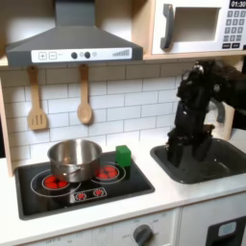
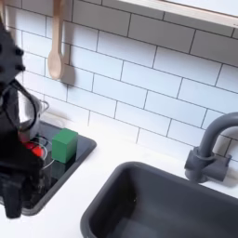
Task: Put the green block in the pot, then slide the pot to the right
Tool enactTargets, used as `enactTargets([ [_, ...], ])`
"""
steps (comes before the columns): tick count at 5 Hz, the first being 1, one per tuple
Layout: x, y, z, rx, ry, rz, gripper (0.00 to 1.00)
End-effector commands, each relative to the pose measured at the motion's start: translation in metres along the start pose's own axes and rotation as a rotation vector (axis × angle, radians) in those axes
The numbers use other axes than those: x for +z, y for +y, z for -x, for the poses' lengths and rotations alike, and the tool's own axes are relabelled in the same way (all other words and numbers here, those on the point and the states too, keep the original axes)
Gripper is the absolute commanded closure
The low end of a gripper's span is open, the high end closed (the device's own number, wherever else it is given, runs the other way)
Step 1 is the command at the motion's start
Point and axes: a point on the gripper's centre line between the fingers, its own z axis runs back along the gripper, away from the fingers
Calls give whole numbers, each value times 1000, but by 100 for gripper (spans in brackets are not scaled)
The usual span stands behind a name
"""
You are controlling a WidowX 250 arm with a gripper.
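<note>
Pot (image 1: 74,159) sits on the stove (image 1: 82,183), green block (image 1: 123,155) just beside it. Gripper (image 1: 179,152) hangs over the sink (image 1: 213,163); it is wide open.

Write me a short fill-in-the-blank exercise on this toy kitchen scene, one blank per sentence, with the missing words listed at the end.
1. The green block sits on the stovetop, just to the first exterior view's ____ of the pot.
2. The pot stands on a burner ring coloured ____.
3. In the first exterior view, the gripper hangs over the dark grey ____.
4. Two wooden utensils hang on the white ____ wall.

Missing words: right; red; sink; tiled
</note>
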Motion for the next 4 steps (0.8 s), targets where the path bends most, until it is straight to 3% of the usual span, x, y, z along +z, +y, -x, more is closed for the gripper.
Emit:
enactTargets([
  [1, -9, 10, -40, 12, -21, -7, 0],
  [4, -19, 12, -81, 8, -40, -6, 0],
])
